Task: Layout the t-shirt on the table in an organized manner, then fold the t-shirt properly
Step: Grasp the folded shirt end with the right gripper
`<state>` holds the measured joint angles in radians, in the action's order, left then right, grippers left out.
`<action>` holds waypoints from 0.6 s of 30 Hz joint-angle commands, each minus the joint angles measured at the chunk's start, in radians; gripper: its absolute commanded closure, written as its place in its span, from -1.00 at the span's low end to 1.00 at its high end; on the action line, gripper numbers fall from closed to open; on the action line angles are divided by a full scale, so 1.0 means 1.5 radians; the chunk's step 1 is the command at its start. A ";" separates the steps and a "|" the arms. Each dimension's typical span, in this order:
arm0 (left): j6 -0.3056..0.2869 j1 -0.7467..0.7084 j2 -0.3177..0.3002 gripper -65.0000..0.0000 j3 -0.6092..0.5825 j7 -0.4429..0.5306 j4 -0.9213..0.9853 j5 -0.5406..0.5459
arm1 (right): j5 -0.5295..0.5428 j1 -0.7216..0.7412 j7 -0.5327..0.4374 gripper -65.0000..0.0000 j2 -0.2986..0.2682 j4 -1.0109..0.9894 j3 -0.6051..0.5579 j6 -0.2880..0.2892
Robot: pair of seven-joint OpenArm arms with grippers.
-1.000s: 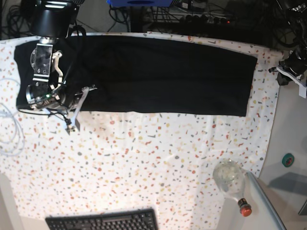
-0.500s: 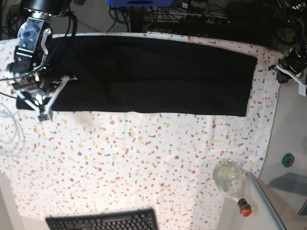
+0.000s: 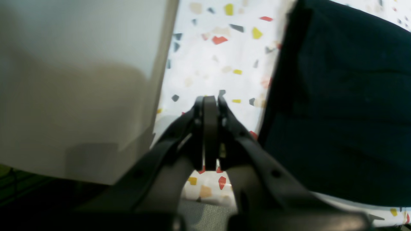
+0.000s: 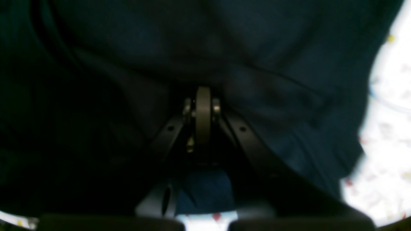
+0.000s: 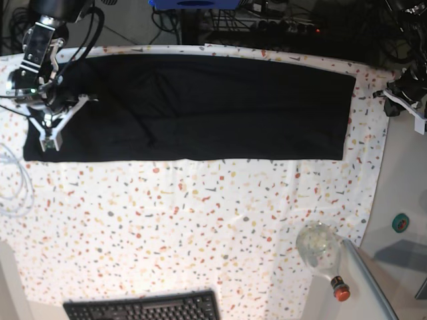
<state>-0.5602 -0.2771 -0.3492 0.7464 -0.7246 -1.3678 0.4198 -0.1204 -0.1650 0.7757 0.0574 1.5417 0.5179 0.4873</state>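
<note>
The black t-shirt lies as a long flat band across the far part of the speckled table. My right gripper is shut over the shirt's left end; in the right wrist view its closed fingers hang just above dark cloth with nothing between them. My left gripper sits at the table's right edge, off the shirt. In the left wrist view it is shut over bare speckled cover, with the t-shirt's edge to its right.
A black keyboard lies at the near edge. A clear bottle with a red cap rests at the near right. A white cable loops at the left edge. A green tape roll and a white panel lie beyond the table's right edge.
My right gripper moved left and toward the far side, from below the shirt's near edge onto its left end. The shirt and the left arm stayed put.
</note>
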 commanded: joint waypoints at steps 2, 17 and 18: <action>-0.003 -0.001 -0.015 1.00 0.005 0.010 -0.010 0.007 | 0.007 -0.022 -0.005 1.00 0.000 0.065 -0.003 0.004; -0.004 -0.003 -0.009 1.00 0.004 0.010 -0.016 0.012 | 0.009 -0.047 0.056 1.00 0.023 0.156 -0.004 0.005; -0.004 -0.003 -0.009 1.00 0.004 0.010 -0.014 0.012 | 0.009 -0.041 0.058 1.00 0.022 0.152 -0.006 0.005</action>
<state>-0.5617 -0.2829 -0.3412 0.7448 -0.7265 -1.3731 0.4236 -0.1116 -0.2337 0.8677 0.0933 1.7645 0.5121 0.4938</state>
